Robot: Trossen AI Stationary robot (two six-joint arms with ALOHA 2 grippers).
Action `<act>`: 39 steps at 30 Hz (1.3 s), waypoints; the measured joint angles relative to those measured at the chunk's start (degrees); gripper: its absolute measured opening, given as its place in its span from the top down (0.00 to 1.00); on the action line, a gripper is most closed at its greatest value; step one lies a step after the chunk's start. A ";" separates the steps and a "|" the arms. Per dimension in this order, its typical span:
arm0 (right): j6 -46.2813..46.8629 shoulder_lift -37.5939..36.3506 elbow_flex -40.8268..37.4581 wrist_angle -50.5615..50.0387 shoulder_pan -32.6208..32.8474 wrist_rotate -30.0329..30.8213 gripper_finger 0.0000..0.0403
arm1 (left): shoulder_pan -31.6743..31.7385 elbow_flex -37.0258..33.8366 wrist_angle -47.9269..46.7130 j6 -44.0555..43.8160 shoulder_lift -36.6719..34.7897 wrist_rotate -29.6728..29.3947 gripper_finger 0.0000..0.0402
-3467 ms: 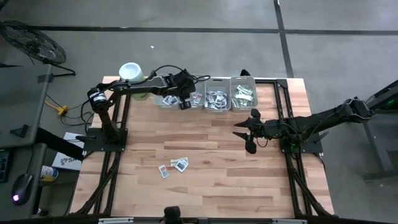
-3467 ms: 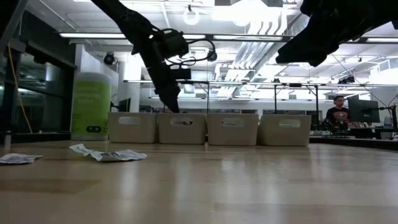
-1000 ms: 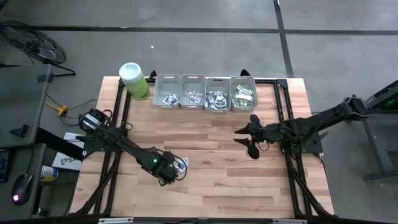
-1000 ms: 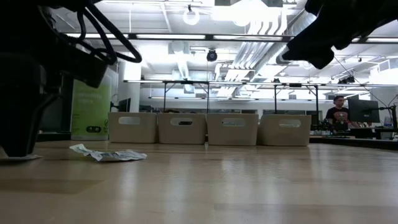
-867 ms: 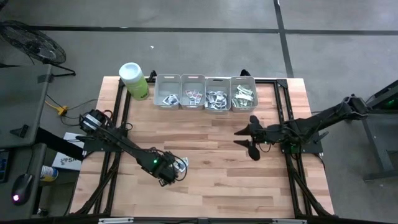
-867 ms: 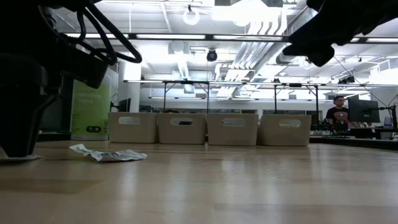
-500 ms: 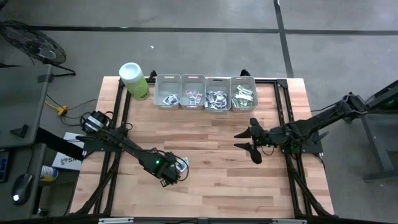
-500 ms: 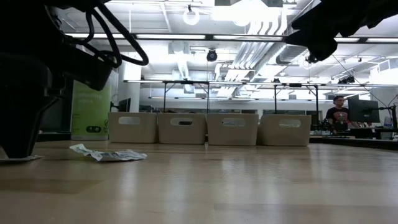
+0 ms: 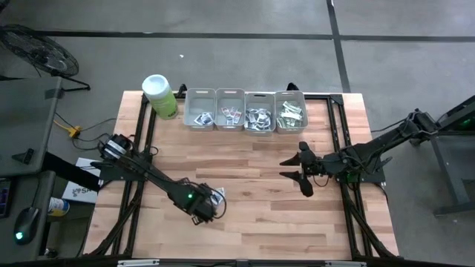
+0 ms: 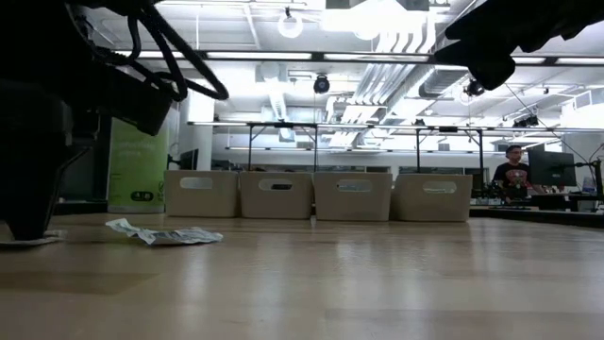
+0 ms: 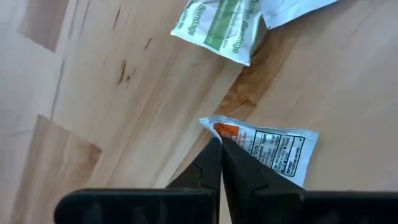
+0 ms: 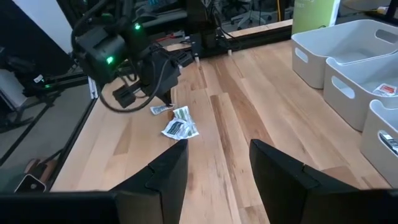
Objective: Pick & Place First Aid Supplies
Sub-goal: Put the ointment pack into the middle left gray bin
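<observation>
Small paper packets lie on the wood near the table's near-left. The left wrist view shows a white packet with an orange-red print [image 11: 267, 148], a green-and-white one [image 11: 219, 31] and another white one [image 11: 292, 7] beyond it. My left gripper [image 9: 205, 213] is low on the table, shut at the printed packet's edge. In the low view this packet [image 10: 42, 236] lies flat under the dark fingers, with two more packets [image 10: 165, 234] beside it. My right gripper [image 9: 286, 167] hovers open over the table's right middle, holding nothing. My left gripper has its shut fingertips [image 11: 219, 149] on the printed packet's short edge, by its orange-red corner [image 11: 214, 127]. The fingers slant down from above. The packet lies flat on the table. Whether the edge is between the fingers or only under them, I cannot tell.
Four grey bins [image 9: 244, 110] stand in a row at the far edge, each holding packets. A lime-green canister with a white lid [image 9: 159, 95] stands to their left. Bare wood stretches between the packets and the bins. A person sits far behind the table [image 10: 512, 175].
My left gripper has moved from the bins toward the near edge, coming down low at the packets. My right gripper has drifted slightly toward the table's near edge. The packets have not moved.
</observation>
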 joint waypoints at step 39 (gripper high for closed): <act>-2.16 0.00 0.00 -2.26 -0.08 7.16 0.59 | 23.06 20.40 -19.35 38.06 0.22 -51.28 1.00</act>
